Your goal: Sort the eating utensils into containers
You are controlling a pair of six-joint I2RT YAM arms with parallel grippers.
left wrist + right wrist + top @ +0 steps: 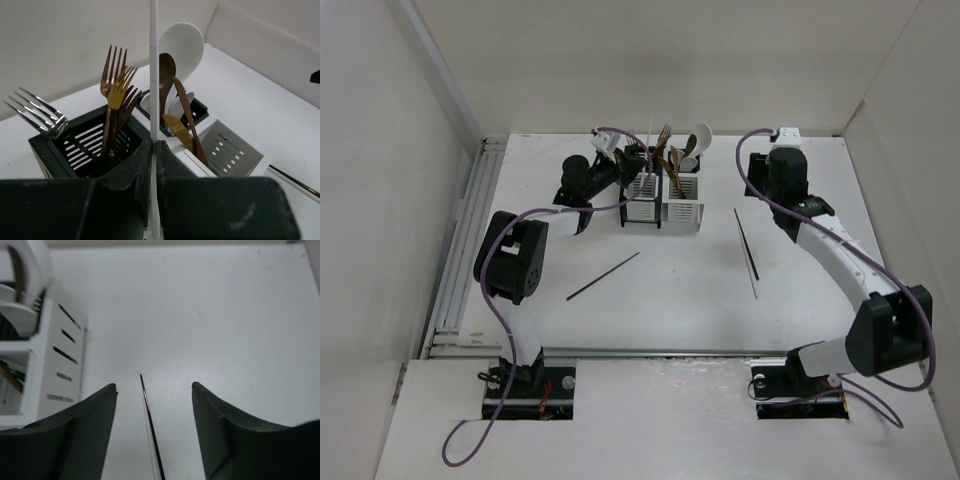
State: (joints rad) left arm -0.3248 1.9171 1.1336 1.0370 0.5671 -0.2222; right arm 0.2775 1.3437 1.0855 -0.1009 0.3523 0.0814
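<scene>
My left gripper [638, 162] [154, 143] is shut on a white chopstick [154, 70] and holds it upright with its lower end in the white front compartment of the black holder [55, 150]. The black holder holds copper forks [112, 85] and a silver fork [42, 116]. The white side holds a white spoon [182, 45], a brown spoon [167, 70] and a copper knife [187, 117]. My right gripper [761, 185] [154, 387] is open above the table, with a black chopstick [150, 430] [745, 245] lying below it.
A second black chopstick [603, 275] lies loose on the table in front of the holders [662, 205]. A pale chopstick lies alongside the black one on the right. White walls close in the table at the back and sides.
</scene>
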